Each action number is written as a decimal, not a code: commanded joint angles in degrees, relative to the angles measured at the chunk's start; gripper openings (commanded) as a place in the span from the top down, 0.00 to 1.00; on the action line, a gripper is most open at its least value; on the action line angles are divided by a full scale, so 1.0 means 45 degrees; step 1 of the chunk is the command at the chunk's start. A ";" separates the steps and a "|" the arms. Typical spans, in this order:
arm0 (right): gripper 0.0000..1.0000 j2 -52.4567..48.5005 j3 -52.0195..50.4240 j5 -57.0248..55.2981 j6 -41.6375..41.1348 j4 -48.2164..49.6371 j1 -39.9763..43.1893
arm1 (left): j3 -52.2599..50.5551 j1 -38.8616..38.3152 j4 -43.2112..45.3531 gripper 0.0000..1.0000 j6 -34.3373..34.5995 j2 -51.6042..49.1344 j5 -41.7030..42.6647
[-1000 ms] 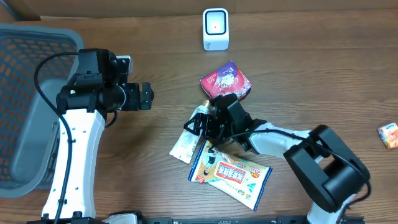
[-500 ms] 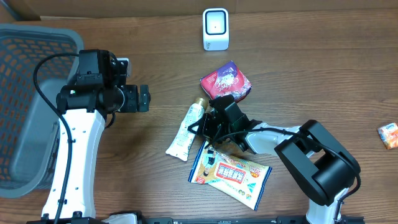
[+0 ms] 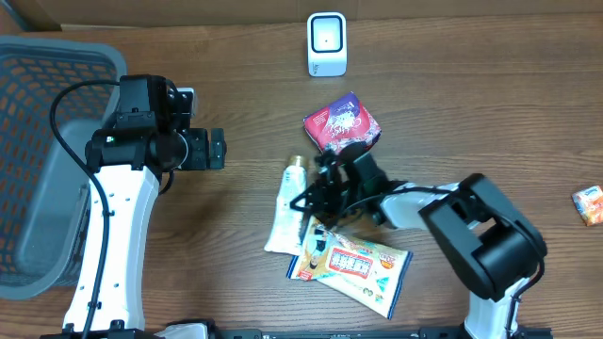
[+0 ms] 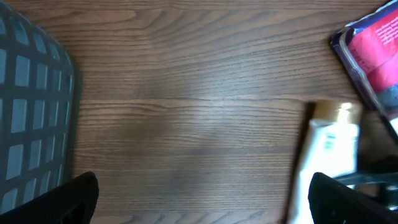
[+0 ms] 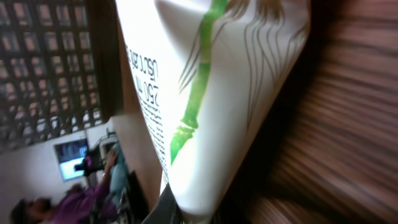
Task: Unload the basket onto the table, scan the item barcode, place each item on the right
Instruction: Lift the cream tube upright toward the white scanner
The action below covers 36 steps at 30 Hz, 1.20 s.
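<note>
while shut, right pincer (image 3: 309,201) holding white tube (image 3: 285,212)

right end effector (image 3: 304,201) clamped onto tube (image 3: 283,222), tube rotated

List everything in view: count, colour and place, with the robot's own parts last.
scanner: one, white, far edge of the table, centre
red packet: one, red and purple, mid-table, nearer than the scanner
tube: one, white with a gold cap, mid-table, lying flat
flat packet: one, white, blue and yellow, near edge, beside the tube's tail
orange packet: one, orange, at the right edge of the overhead view
basket: one, grey mesh, left side
table: one, brown wood
left gripper: one, black, open, between the basket and the tube
right gripper: one, black, shut on the tube
</note>
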<state>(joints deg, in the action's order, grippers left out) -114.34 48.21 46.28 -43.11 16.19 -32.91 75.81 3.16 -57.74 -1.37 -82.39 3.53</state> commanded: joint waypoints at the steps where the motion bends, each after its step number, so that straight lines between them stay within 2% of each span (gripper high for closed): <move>1: 0.96 0.1161 -0.0282 0.2540 0.1156 -0.0097 0.1137 | 0.0010 0.0083 -0.0034 0.00 0.0219 0.0097 -0.0262; 11: 0.96 0.5275 -0.0272 0.4216 0.1044 -0.0121 0.1855 | 0.0010 0.0078 -0.0063 0.00 0.0359 0.0097 -0.0248; 17: 0.96 0.6834 -0.0272 0.4857 0.0777 -0.1098 0.2234 | 0.0010 0.0078 -0.0068 0.00 0.0355 0.0097 -0.0257; 34: 0.96 0.7159 -0.0272 0.4605 0.0311 -0.1049 0.2283 | 0.0010 0.0078 -0.0073 0.00 0.0355 0.0097 -0.0257; 36: 0.96 0.7159 -0.0272 0.3954 0.1297 -0.1049 0.2283 | 0.0010 0.0078 -0.0073 0.00 0.0355 0.0097 -0.0257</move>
<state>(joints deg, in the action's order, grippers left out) -84.27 46.02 65.76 -41.71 10.48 -22.90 75.81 3.16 -57.91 -0.32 -82.39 2.72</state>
